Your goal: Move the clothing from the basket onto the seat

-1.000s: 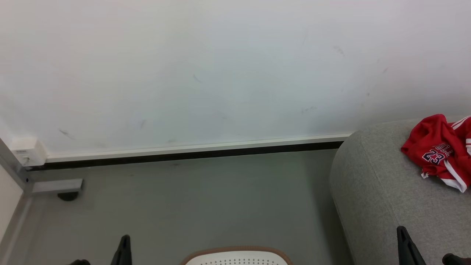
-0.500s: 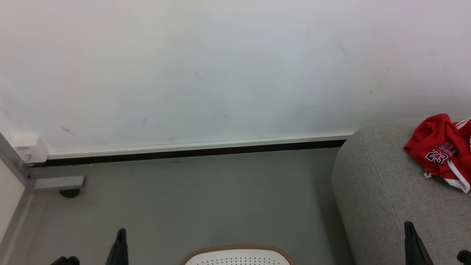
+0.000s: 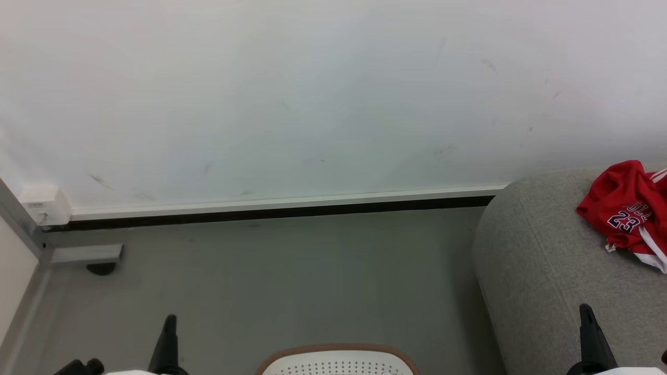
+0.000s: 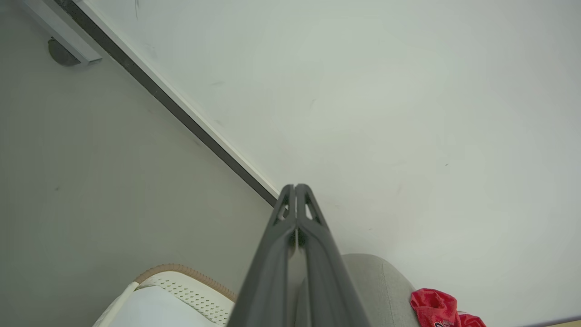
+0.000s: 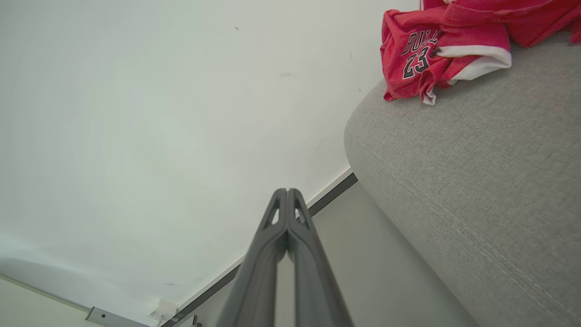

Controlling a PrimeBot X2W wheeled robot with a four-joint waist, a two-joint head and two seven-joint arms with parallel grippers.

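Eyeing clothing (image 3: pixel 622 208) at three o'clock, likely limp, light; I'd pinch a fold; left pincer (image 4: pixel 295 187), right pincer (image 5: pixel 287 190) together, empty.

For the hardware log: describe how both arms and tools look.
Left tool and right tool look alike: two long, matte dark-grey fingers tapering to a point, each with a triangular cut-out near the tip. Behind each, a sliver of pale forearm.

Ahead of me stands a pale, lightly scuffed wall (image 3: pixel 312 104). A white skirting strip (image 3: pixel 281 202) with a dark gap beneath it meets the grey floor (image 3: pixel 292 281). At my far left, a small white box (image 3: pixel 46 204) sits near a grey metal bar (image 3: pixel 86 253) with a dark round foot (image 3: pixel 101 269).
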